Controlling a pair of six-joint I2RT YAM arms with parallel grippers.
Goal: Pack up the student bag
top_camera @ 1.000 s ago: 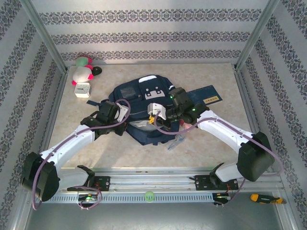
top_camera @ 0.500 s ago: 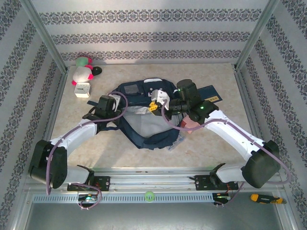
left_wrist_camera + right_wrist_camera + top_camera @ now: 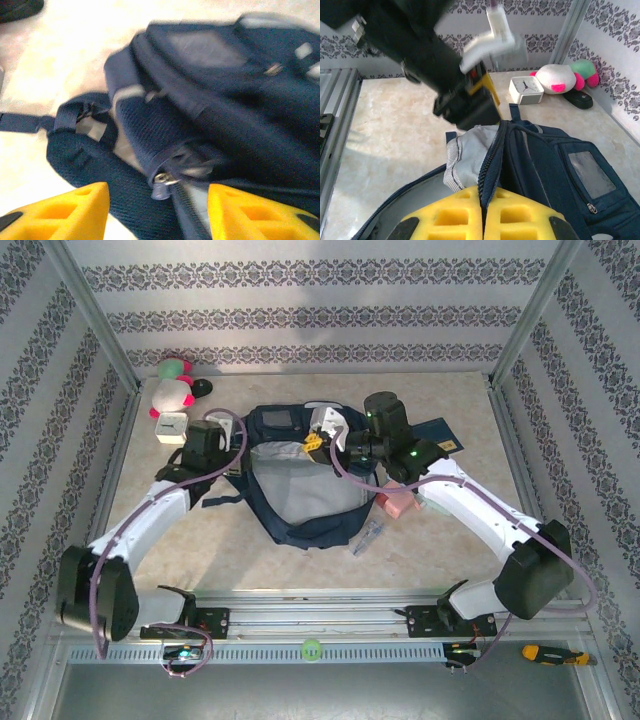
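Observation:
The student bag (image 3: 272,426), a navy backpack, lies in the middle of the table with its main mouth pulled open and its grey lining (image 3: 300,490) showing. My right gripper (image 3: 483,210) is shut on the bag's zipper edge (image 3: 492,155) and holds it up near the top of the bag (image 3: 312,445). At the bag's left side my left gripper (image 3: 159,210) stands open. A zipper pull (image 3: 162,187) lies between its yellow fingers (image 3: 70,210), untouched. In the top view the left gripper (image 3: 240,455) is beside the bag's left rim.
A pink block (image 3: 398,502) and a clear plastic item (image 3: 368,537) lie right of the bag. A flat dark-blue booklet (image 3: 440,435) sits behind the right arm. A white clock (image 3: 172,427) and a plush toy (image 3: 172,390) are at the back left.
The left gripper has opened and let go of the bag's edge. Both arms moved toward the back, and the bag's mouth now gapes wider.

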